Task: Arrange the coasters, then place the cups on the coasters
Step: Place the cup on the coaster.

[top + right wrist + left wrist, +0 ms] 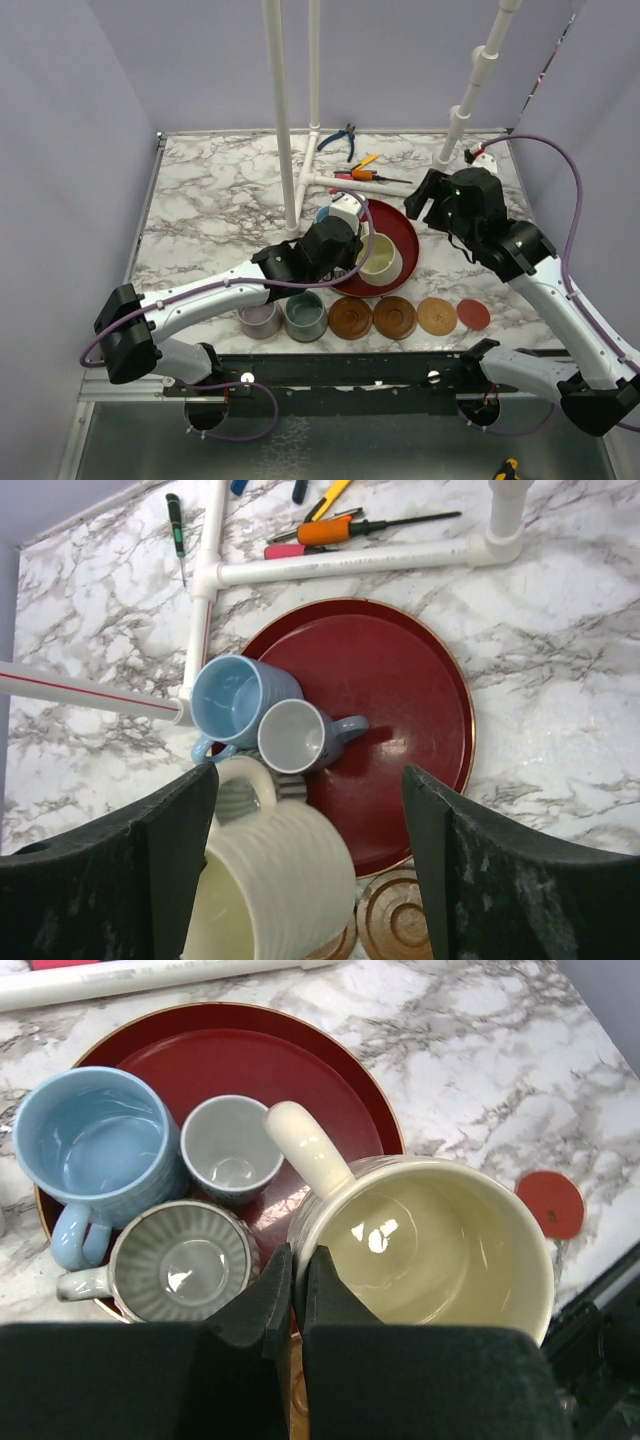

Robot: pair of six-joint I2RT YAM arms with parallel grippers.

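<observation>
1. Cream-yellow mug [440, 1260] is gripped by the left gripper [297, 1265], whose two black fingers are pinched together on the near part of the rim.
2. The mug's handle points away from those fingertips. The gripper's bulk hides the near wall, and the mug hangs above the red tray [250, 1060].
3. Just left of the fingers stands the ribbed dark grey-green mug [185, 1265]. Beyond it, the light blue mug [95, 1150] and the small pale grey cup [230, 1150] stand side by side on the tray.
4. Far to that hand's right, the reddish coaster [550, 1203] lies on the marble table [480, 1050], well apart from the held mug.
5. The right gripper [308, 780] is spread wide with nothing between its fingers, high over the tray. In its own view the cream-yellow mug's outer wall covers nearly all of the ribbed dark mug.
6. Towards the arm bases from the left hand, the top view shows a row: lavender mug [260, 320], grey-green mug [305, 315], two brown coasters [350, 317] [394, 317], tan coaster [437, 316], then the reddish one.
7. Both of those mugs cover whatever lies beneath them, so I cannot tell whether coasters sit there.
8. Beyond the right hand lie a white pipe frame [350, 560] and an orange screwdriver [345, 527].
</observation>
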